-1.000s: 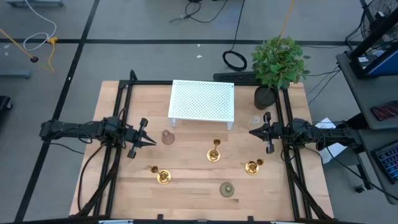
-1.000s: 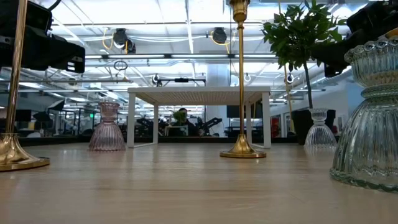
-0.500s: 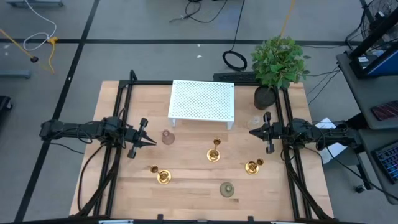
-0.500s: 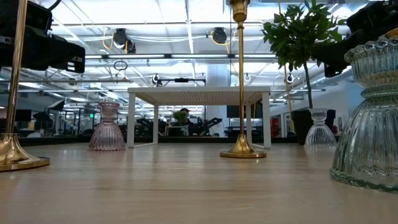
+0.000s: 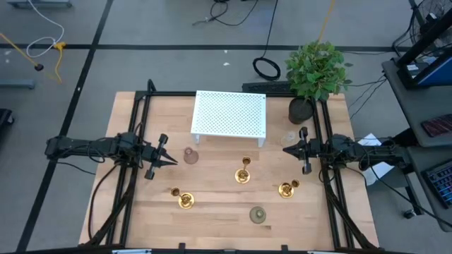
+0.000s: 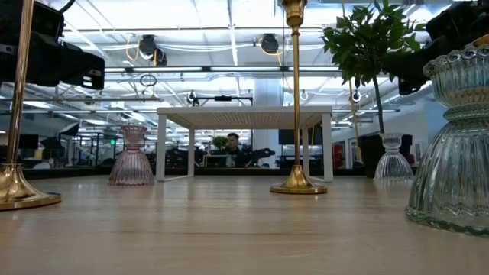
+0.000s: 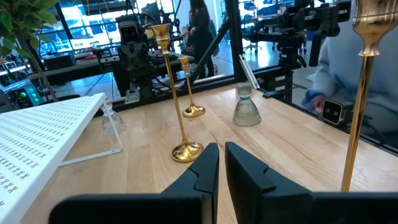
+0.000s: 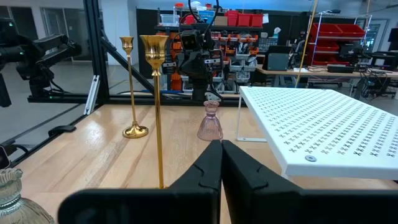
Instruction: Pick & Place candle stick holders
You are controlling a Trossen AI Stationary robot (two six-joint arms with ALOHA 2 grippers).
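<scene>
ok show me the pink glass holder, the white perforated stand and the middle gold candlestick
pink glass holder [image 5: 191, 156], high view, on its top rim.
white perforated stand [image 5: 230, 113], high view, middle of its top panel.
middle gold candlestick [image 6: 297, 185], low view, on its round base.

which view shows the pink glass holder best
The right wrist view: the pink glass holder stands whole and unblocked beside the white rack. The low view shows it smaller at the side; the high view only a small blob. The left wrist view doesn't show it.
</scene>
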